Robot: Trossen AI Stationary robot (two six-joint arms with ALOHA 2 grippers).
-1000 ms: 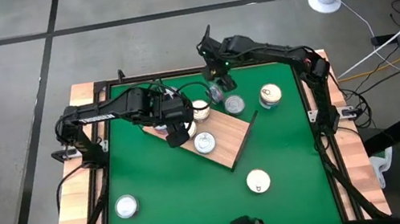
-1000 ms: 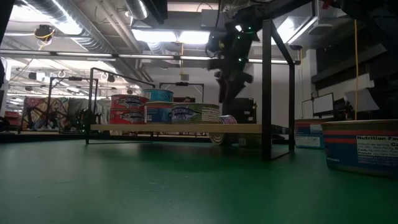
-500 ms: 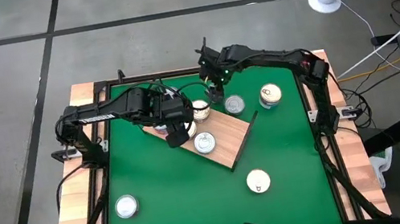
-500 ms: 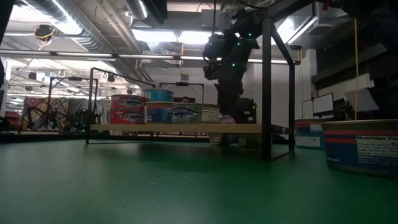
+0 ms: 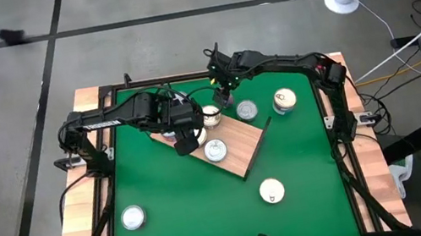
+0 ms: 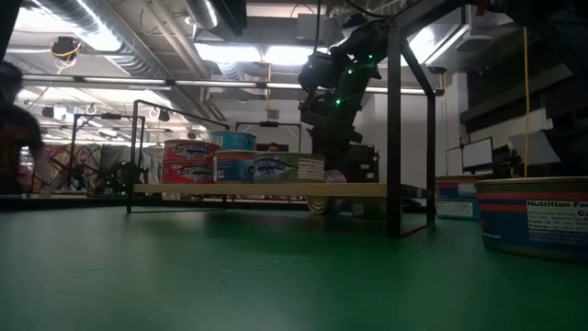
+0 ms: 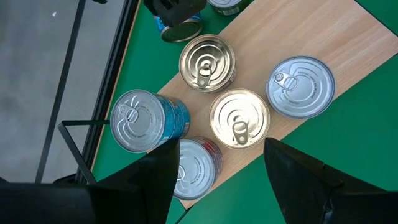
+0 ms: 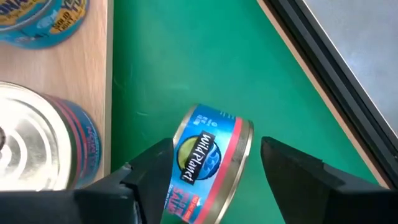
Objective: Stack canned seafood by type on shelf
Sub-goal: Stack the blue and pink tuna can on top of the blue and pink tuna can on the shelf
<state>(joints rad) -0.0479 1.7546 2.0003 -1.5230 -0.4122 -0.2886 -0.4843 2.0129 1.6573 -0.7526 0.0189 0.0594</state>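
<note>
1. The right gripper hangs low at the far edge of the shelf, its fingers spread apart, one on each side of a tilted blue-and-red tin that lies on its edge on the green mat. Whether the pads touch the tin I cannot tell; a gap shows only on the right side.
2. That tin sits just beyond the shelf's far edge, beside a red-labelled tin standing on the board.
3. The left gripper hovers above the shelf's left end, its fingers apart and empty, over a cluster of upright tins: two gold-lidded tins, a silver-lidded one, a blue-sided one stacked higher, and a red-sided one.
4. Loose tins stand on the mat: two far right, one near right, one near left.
5. Open mat lies near and left of the shelf; the dark frame rail runs close behind the right gripper.
</note>
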